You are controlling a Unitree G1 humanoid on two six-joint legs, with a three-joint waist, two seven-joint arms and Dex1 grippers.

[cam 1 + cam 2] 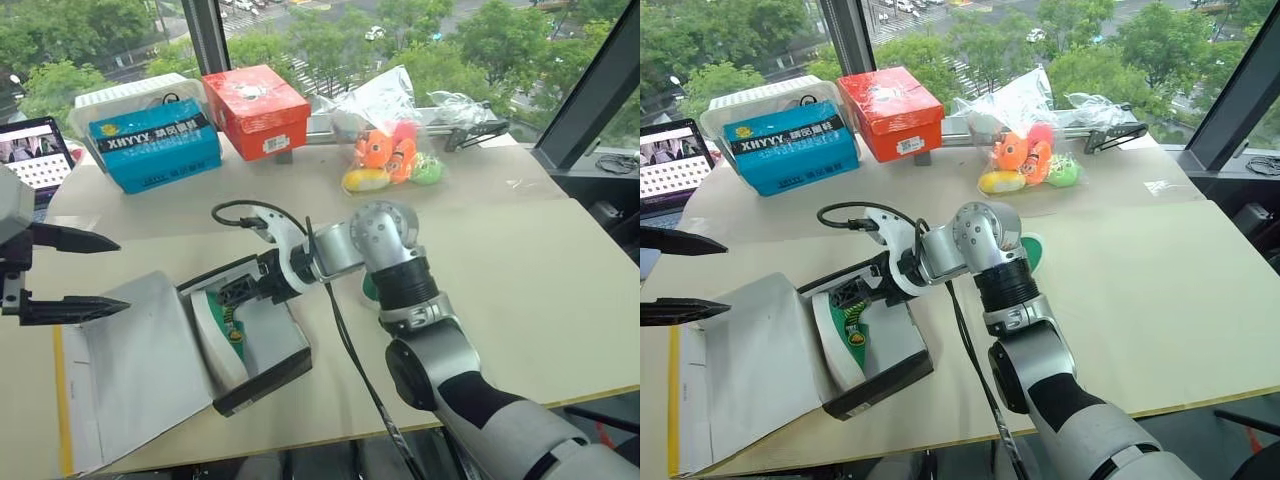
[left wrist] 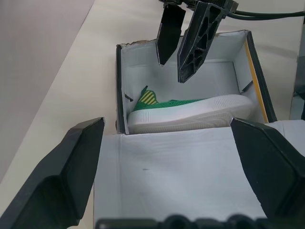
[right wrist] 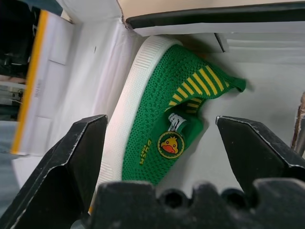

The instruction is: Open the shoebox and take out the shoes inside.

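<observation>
Shoebox (image 1: pixel 262 345) lies open on the worktop (image 1: pixel 520 270), lid folded out leftward. Right hand (image 2: pixel 180 47), fingers spread and empty, poises over the one green shoe (image 3: pixel 164 119) inside. Left hand (image 1: pixel 70 275) hovers open, empty, over the lid. Next: lower, straddle shoe, close.

We are looking at what seems an office or lab room high in a building: a big window (image 1: pixel 400 30) is showing treetops and cars below, and a laptop (image 1: pixel 35 155) is sitting at the table's (image 1: pixel 560 300) far left corner.
</observation>
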